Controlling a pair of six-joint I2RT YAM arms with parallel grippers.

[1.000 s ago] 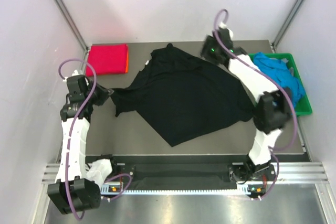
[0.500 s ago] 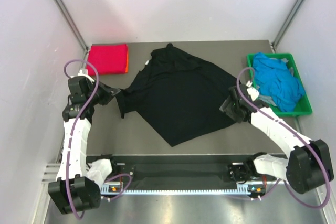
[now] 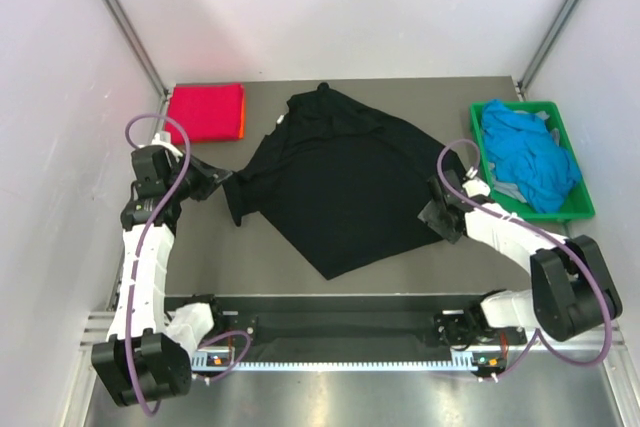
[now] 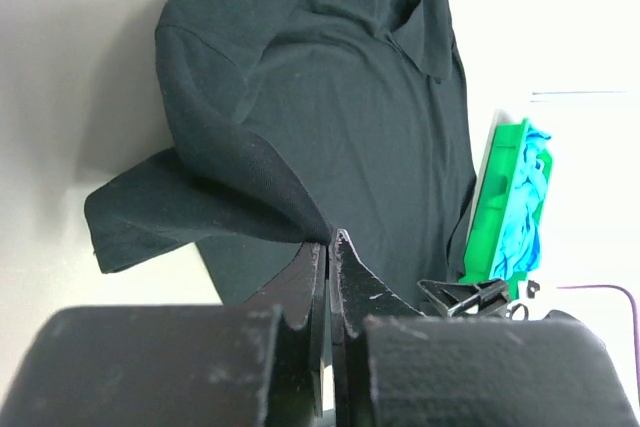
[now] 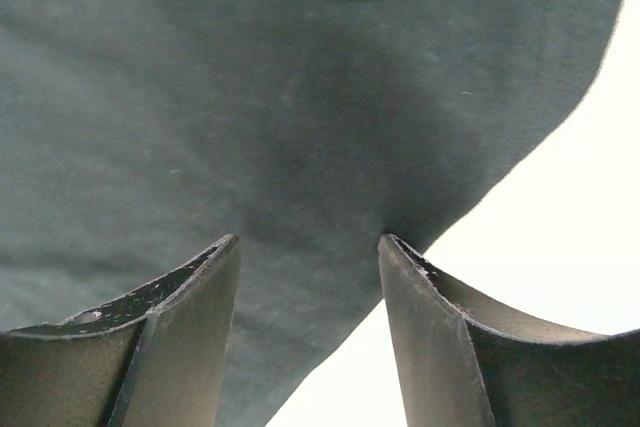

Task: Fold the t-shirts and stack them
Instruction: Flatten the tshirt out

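Nearest the arm bases, the right gripper (image 5: 308,247) sits low at the right-hand corner of the black t-shirt (image 3: 340,182). Its jaws are spread wide with the edge of the cloth lying between and beneath them, and it has hold of nothing yet. Its wrist view shows dark cloth filling most of the gap and bare table (image 3: 250,247) toward the lower right, so the corner is only partly inside the jaws. A good grasp would likely need the fingers pushed a little further over the cloth and pressed down to the table before closing. That way they would catch the hem rather than skim past it.

On the other side, the left gripper (image 4: 330,237) is pinched tight on the shirt's left sleeve, with a fold of cloth rising into its closed tips. The cloth beside that sleeve is bunched.

The black t-shirt lies spread but skewed in the middle of the table, collar toward the far edge. Once both holds are secure, the 2 arms would do well to draw apart evenly and gently to flatten it before any fold. A hard tug from 1 side would likely drag the whole shirt.

Farther back, the magenta-red t-shirt (image 3: 205,110) lies folded at the far-left corner, with an orange t-shirt (image 3: 242,125) showing at its right edge. The blue t-shirts (image 3: 528,152) are heaped in the green crate (image 3: 583,202) at the right.
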